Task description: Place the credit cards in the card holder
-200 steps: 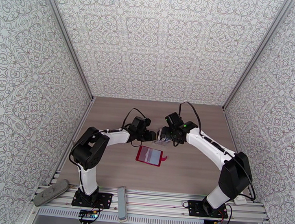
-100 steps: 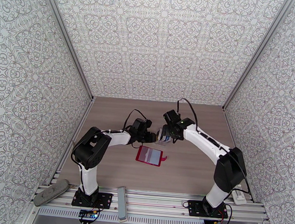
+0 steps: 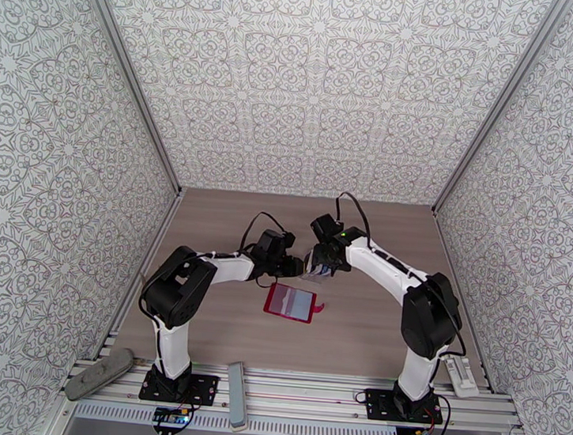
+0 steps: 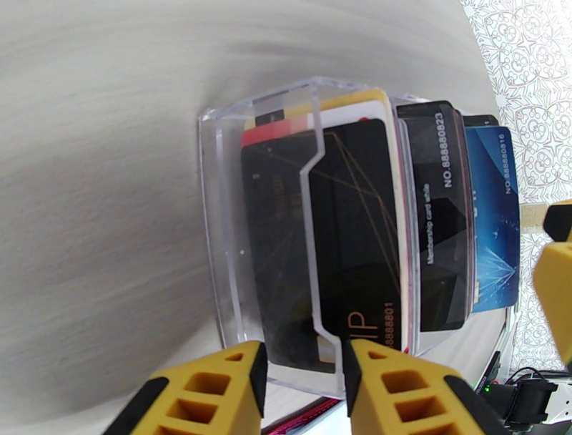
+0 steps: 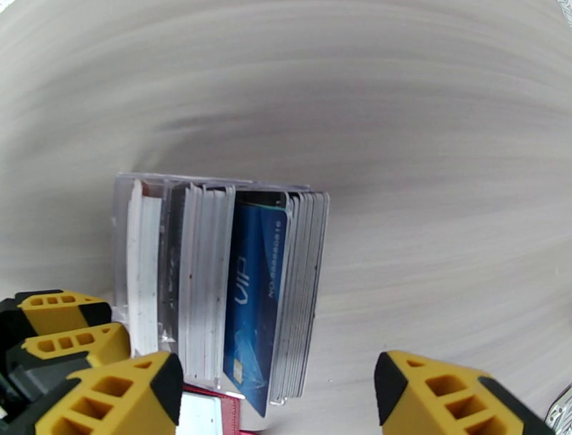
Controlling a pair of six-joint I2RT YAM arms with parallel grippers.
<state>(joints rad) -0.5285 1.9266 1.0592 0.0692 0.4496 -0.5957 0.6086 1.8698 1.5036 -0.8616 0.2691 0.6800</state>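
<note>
The credit cards stand on edge in a clear plastic box (image 3: 311, 273) at mid-table. A black card (image 4: 357, 229) is at the front and a blue card (image 4: 493, 214) further back. My left gripper (image 4: 304, 372) is open, its yellow fingers either side of the box's front wall. My right gripper (image 5: 275, 393) is open wide, straddling the whole stack around the blue card (image 5: 250, 308). The card holder (image 3: 289, 302), a red wallet, lies open flat just in front of the box; its red edge (image 5: 225, 418) shows below the cards.
A grey bar (image 3: 235, 393) lies across the front rail. A grey oblong object (image 3: 98, 372) sits at the front left, and a white device (image 3: 462, 376) at the front right. Patterned walls enclose the table on three sides.
The right arm's elbow has swung inward and its gripper has edged left over the box. Both grippers' jaws are still open. The wallet has not moved.
</note>
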